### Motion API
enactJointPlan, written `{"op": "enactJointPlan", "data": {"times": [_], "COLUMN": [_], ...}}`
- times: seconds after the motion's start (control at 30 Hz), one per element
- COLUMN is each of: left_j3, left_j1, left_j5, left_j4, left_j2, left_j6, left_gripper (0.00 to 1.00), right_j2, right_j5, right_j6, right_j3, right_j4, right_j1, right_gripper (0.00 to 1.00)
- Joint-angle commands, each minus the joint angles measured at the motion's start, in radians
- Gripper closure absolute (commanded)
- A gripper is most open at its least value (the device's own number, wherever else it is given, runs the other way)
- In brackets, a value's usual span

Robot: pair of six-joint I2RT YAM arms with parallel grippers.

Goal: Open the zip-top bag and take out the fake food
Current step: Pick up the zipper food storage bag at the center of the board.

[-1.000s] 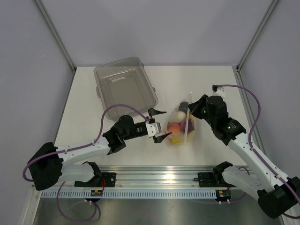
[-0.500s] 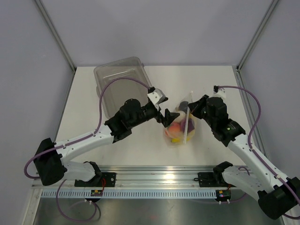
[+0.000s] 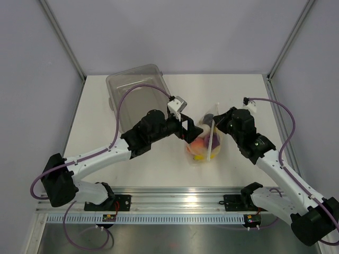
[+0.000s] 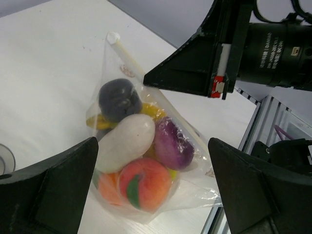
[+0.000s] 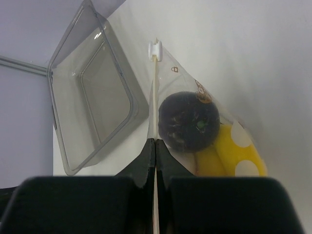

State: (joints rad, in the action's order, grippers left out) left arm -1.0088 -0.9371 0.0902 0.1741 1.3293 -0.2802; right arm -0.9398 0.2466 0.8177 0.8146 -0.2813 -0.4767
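Observation:
The zip-top bag stands on the table, its zip strip held up edge-on. My right gripper is shut on that strip, also visible as black fingers above the bag. Inside the bag is the fake food: a peach, a white radish, a dark round piece, a purple piece and a yellow banana. My left gripper is wide open just left of the bag, its fingers straddling it without touching.
A rigid clear-grey tub lies at the back left, close behind the left arm. The aluminium rail with the arm bases runs along the near edge. Frame posts stand at both back corners.
My left arm has swung up and right, turning its open gripper from beside the bag's lower left to face the bag's upper left side. The right gripper and bag have stayed put.

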Motion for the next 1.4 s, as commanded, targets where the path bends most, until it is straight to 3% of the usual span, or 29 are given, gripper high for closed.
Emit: {"op": "enactJointPlan", "data": {"times": [0.0,0.07,0.2,0.5,1.0,1.03,1.07,1.23,1.27,1.37], "left_j3": [0.016,-0.017,-0.074,-0.206,-0.316,-0.323,-0.333,-0.349,-0.346,-0.341], "left_j1": [0.011,-0.005,-0.144,-0.313,-0.327,-0.327,-0.327,-0.327,-0.327,-0.325], "left_j5": [-0.038,-0.026,-0.313,-0.588,-0.658,-0.661,-0.662,-0.655,-0.650,-0.629], "left_j4": [0.039,-0.010,-0.067,-0.148,-0.212,-0.216,-0.217,-0.223,-0.222,-0.223], "left_j2": [-0.038,-0.022,0.007,0.140,0.286,0.298,0.306,0.324,0.323,0.320], "left_j6": [-0.024,-0.001,0.136,0.253,0.208,0.205,0.204,0.197,0.197,0.199], "left_gripper": [0.01,0.01,0.01,0.01,0.13,0.15,0.25,0.48,0.59,0.77], "right_j2": [-0.014,-0.022,-0.040,-0.027,0.022,0.024,0.025,0.036,0.039,0.041], "right_j5": [0.052,0.059,0.071,0.056,0.026,0.023,0.022,0.014,0.013,0.008], "right_j6": [0.057,0.086,0.138,0.181,0.189,0.189,0.189,0.192,0.189,0.186], "right_j3": [0.044,0.055,0.074,0.081,0.061,0.063,0.061,0.051,0.049,0.051], "right_j4": [0.025,0.011,-0.025,-0.047,-0.047,-0.048,-0.047,-0.041,-0.038,-0.038], "right_j1": [0.001,0.001,0.003,0.001,0.003,0.003,0.001,0.003,0.001,0.001], "right_gripper": [1.00,1.00,1.00,1.00,1.00,1.00,1.00,1.00,1.00,1.00]}}
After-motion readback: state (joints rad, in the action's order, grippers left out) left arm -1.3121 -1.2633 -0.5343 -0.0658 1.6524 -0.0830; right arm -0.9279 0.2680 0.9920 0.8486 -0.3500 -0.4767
